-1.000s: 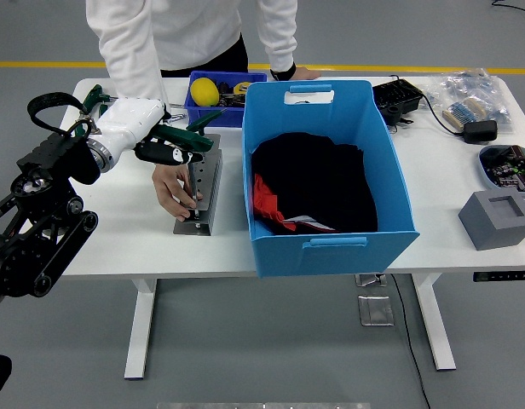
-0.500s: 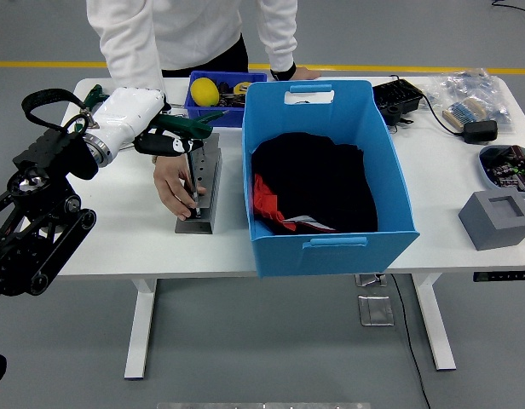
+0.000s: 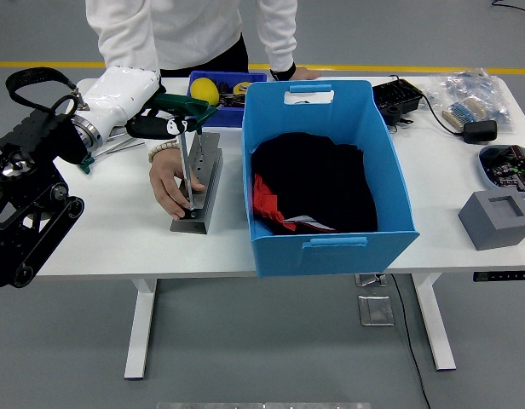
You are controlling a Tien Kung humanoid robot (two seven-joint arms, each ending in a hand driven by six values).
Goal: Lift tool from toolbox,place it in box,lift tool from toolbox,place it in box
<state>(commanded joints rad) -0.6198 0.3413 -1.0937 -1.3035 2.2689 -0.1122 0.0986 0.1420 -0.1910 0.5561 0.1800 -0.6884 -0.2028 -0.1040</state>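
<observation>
Beside the big blue plastic box [image 3: 331,175] holding dark cloth, the left hand [image 3: 164,126] grips a green-handled screwdriver [image 3: 187,145], tip in the grey metal toolbox rack [image 3: 199,192] that a person's hand [image 3: 170,183] steadies.

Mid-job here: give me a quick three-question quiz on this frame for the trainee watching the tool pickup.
1. True or false: the left hand grips a green-handled tool above the grey tool rack.
2. Who steadies the rack? A) the robot's right hand B) a person's hand C) nobody
3. Fill in: the big blue box already holds ____ and red fabric.

Key:
1. True; the tool's thin shaft runs down to the rack.
2. B; the person's hand rests on the rack's left side.
3. Black.
</observation>
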